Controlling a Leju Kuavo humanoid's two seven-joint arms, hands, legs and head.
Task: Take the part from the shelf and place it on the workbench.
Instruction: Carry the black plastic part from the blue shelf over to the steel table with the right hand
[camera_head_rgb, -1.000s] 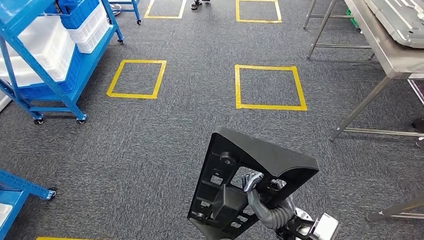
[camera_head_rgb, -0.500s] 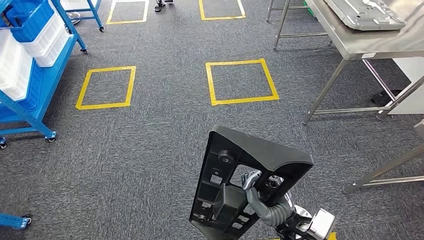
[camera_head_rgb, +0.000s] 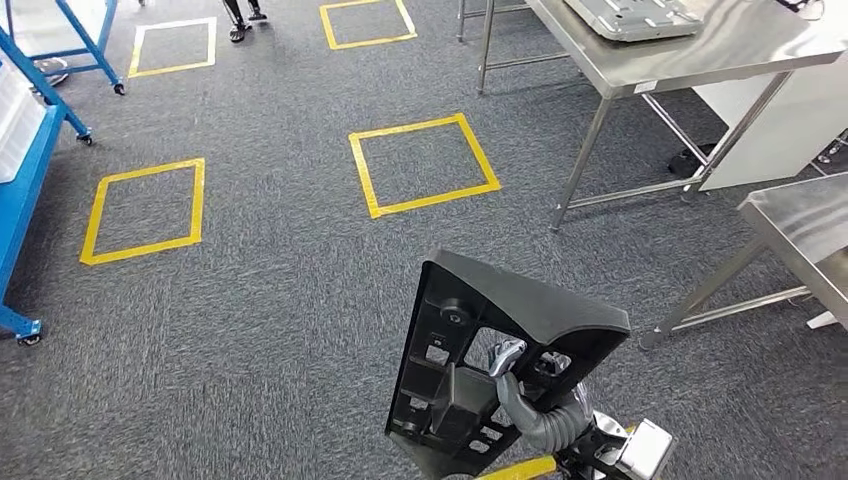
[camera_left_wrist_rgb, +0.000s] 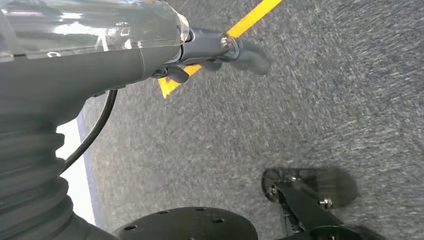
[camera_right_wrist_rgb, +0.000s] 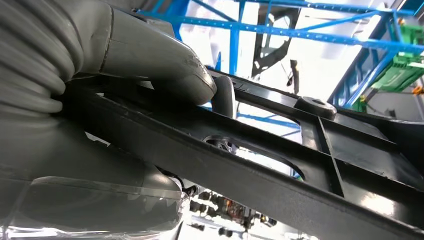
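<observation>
Right robot hand (camera_head_rgb: 520, 385) clasped around black part (camera_head_rgb: 500, 370)

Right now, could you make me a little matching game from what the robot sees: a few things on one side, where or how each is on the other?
Things:
1. black part
2. grey metal plate
3. yellow tape square
4. left hand

Places or states:
a. on the carpet
b. on the steel workbench
c. holding nothing, above the floor
d. gripped by the right hand

Pairs: 1-d, 2-b, 3-a, 4-c
</observation>
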